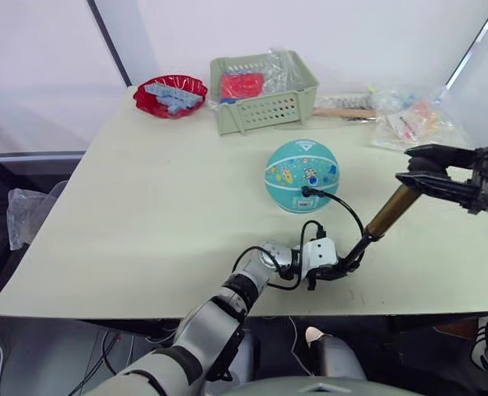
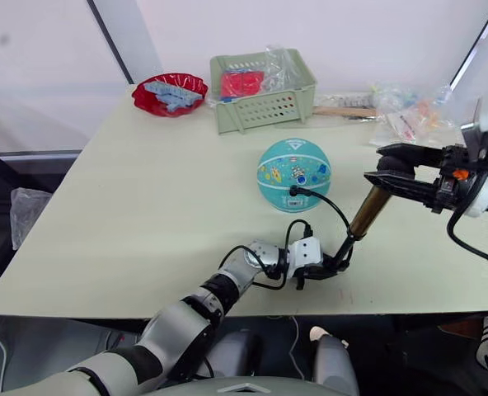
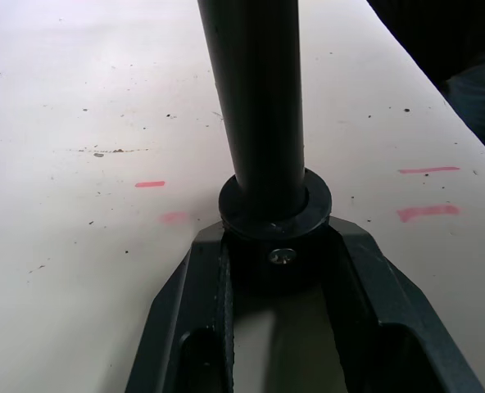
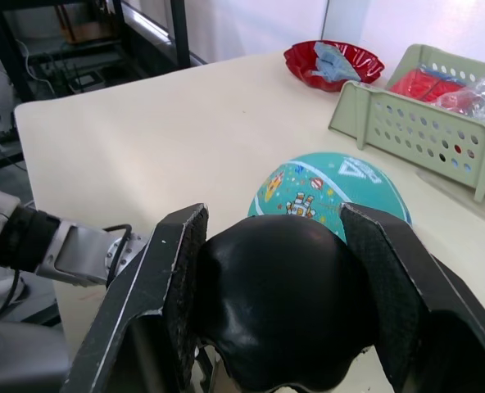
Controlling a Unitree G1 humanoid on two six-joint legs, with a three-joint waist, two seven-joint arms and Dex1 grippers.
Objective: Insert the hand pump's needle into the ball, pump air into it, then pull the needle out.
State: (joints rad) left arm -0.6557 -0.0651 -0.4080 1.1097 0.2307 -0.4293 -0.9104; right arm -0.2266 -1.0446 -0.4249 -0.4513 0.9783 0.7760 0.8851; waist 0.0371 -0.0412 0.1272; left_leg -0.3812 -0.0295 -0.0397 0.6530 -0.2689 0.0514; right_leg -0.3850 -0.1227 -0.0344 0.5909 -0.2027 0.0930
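Brass pump [image 1: 390,211] cylinder, black hose into teal ball [image 1: 302,175]

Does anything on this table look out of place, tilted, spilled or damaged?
Nothing looks spilled or damaged. The brass-gold hand pump is tilted because both hands hold it: left hand at its base, right hand at its handle. Its hose reaches the teal ball.

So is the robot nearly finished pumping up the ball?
Not yet. Done: the hose's needle end looks plugged into the ball. In hand: the left gripper clamps the bottom of the hand pump, while the right gripper grips its black handle, so pumping seems under way. Left: finishing the pumping, then pulling the needle out.
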